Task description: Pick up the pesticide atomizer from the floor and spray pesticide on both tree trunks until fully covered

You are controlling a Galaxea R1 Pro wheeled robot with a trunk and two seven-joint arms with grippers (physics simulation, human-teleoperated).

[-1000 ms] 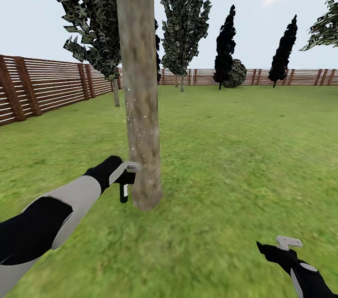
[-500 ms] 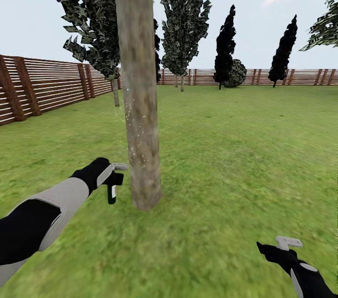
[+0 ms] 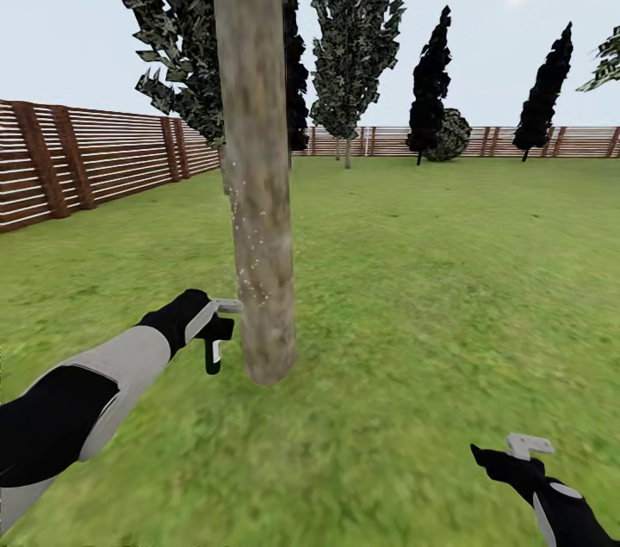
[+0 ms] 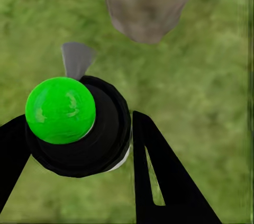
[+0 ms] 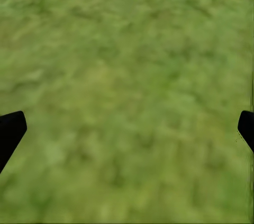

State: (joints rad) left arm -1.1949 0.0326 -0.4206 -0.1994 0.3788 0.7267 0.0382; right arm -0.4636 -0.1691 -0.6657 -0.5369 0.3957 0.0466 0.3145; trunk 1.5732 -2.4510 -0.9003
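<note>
The thick mottled tree trunk [image 3: 258,185] rises from the grass straight ahead, with pale specks on its left side. My left gripper [image 3: 215,335] is shut on the pesticide atomizer [image 3: 213,354], just left of the trunk near its base. The grey spray head [image 3: 229,304] points at the bark but is still clear of it. In the left wrist view the black bottle [image 4: 100,139] sits between my dark fingers [image 4: 159,181], a bright green ball [image 4: 61,110] on top and the trunk [image 4: 145,1] beyond the nozzle. My right gripper [image 3: 527,449] hangs open low at the right over bare grass [image 5: 127,97].
A brown slat fence [image 3: 77,159] runs along the left and the far side of the lawn. More leafy trees [image 3: 353,39], two near-black thin trees [image 3: 428,82] and a round bush [image 3: 452,133] stand near the far fence. Open grass [image 3: 448,289] spreads to the right.
The whole view has shifted, so the camera moved. Against the trunk, my left gripper with the atomizer sits slightly further right than a second ago. The right arm is unchanged.
</note>
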